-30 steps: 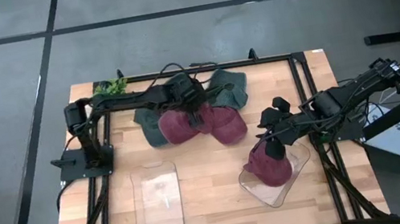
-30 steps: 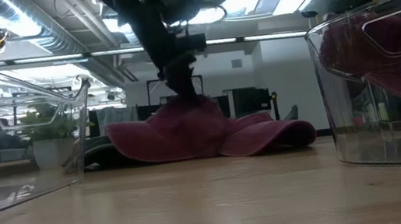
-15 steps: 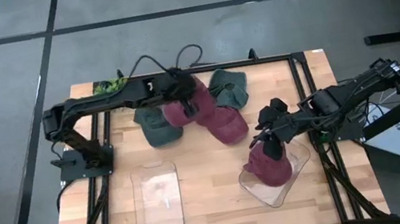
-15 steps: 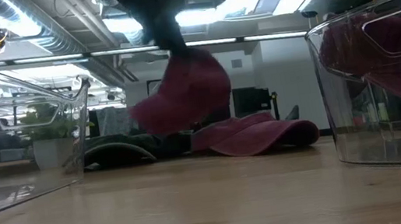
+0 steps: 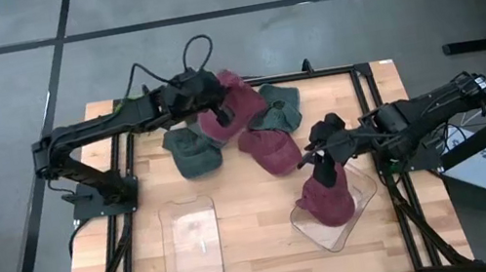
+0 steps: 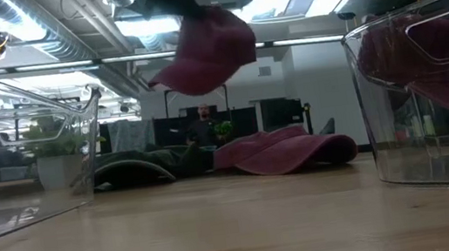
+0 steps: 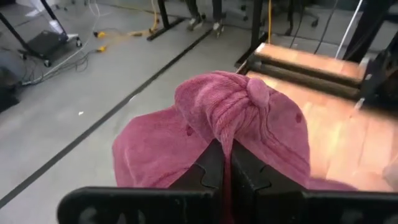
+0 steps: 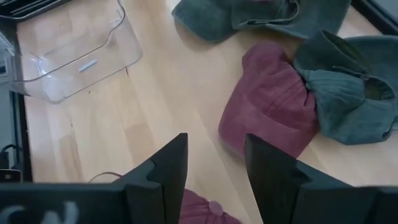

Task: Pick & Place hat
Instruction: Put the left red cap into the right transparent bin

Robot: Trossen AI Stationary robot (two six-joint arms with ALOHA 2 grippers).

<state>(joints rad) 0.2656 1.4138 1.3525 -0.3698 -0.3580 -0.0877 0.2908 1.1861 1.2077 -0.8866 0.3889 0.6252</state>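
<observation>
Hat [image 5: 235, 98] — seemingly within left pincer [image 5: 216, 113]

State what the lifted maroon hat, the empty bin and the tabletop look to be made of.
Maroon hat, pinched in the shut left gripper: soft, matte fabric, probably washed cotton, judging by its creases and stitched seams. Empty bin: clear, glossy plastic; the tabletop shows through it. Tabletop: light wood with visible plank lines, smooth finish.
</observation>
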